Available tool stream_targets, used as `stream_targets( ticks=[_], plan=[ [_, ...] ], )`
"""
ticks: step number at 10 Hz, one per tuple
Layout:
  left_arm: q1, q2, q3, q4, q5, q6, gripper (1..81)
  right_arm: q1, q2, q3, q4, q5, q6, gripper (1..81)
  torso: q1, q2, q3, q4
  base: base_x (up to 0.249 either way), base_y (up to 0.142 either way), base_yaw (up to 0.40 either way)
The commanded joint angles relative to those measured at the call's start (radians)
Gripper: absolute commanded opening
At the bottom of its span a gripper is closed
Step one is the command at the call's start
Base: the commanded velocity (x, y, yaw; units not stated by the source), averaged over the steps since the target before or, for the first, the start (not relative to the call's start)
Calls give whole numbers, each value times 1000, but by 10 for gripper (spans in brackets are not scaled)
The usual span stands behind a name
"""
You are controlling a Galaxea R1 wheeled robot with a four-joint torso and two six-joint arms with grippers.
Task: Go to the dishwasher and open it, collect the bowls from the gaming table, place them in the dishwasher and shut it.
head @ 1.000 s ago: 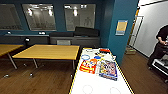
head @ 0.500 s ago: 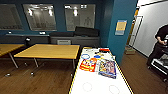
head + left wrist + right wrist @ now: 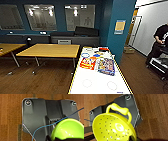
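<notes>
Bowls cut off at frame edges, green bowl (image 3: 70,129), perforated handled bowl (image 3: 113,127), tool grip on either unreadable

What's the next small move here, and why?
Probably back away from the white table and turn to drive off. A lime bowl sits at the left wrist, a perforated one with a handle at the right, and the table ahead holds boxes and a few small items, no green bowls.

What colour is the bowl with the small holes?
Lime yellow-green bowl, seen best in the right wrist view.
</notes>
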Motion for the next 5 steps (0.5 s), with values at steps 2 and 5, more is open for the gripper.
stream_targets(
  ticks=[2,5],
  plan=[
    [-31,-7,0,8,50,6,10,36,-20,4,-6,-56,1,10,1,0,0,0,-131,0,0],
    [-25,-6,0,9,50,6,10,34,-18,4,-11,-56,-2,10,1,0,0,0,-144,0,0]
  ],
)
